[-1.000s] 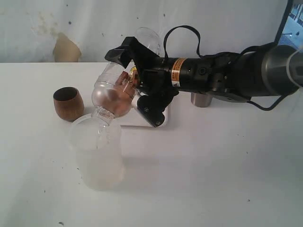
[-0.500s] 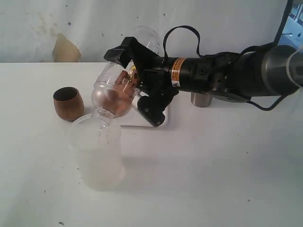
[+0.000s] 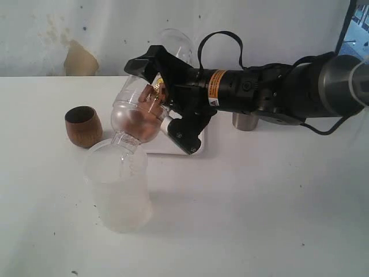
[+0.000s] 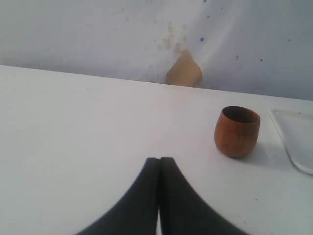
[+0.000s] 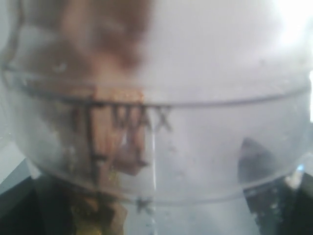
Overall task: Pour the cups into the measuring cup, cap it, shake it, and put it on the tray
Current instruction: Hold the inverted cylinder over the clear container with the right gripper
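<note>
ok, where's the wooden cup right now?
Exterior view, left side of the table: the wooden cup stands upright, behind and left of the frosted tub, and left of the tray with a gap between them.

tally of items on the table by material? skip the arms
Wood: 1 (wooden cup)
Steel: 1 (steel tumbler, mostly hidden behind the arm)
Clear plastic: 1 (measuring cup)
Frosted plastic: 1 (tub)
White, material unclear: 1 (tray)
Total: 5
</note>
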Action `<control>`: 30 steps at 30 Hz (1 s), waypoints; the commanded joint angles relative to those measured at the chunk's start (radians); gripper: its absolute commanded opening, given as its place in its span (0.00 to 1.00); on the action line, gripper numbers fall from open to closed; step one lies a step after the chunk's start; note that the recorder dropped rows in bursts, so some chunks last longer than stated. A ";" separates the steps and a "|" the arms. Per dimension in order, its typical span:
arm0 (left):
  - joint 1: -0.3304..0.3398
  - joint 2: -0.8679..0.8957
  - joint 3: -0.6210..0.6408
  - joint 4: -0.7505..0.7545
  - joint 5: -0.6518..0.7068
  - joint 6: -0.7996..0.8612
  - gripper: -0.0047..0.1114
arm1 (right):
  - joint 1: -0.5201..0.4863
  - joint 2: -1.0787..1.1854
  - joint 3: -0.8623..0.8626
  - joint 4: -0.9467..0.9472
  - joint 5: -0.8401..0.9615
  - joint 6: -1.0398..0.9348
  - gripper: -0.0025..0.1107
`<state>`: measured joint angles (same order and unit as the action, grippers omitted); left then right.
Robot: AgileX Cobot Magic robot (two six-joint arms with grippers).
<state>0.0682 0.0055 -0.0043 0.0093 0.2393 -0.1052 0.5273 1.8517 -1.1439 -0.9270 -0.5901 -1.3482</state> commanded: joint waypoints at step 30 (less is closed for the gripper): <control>0.000 -0.006 0.004 -0.001 -0.007 -0.002 0.04 | 0.001 -0.017 -0.012 0.019 -0.087 -0.089 0.02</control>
<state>0.0682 0.0055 -0.0043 0.0093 0.2393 -0.1052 0.5273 1.8517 -1.1439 -0.9270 -0.6303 -1.4252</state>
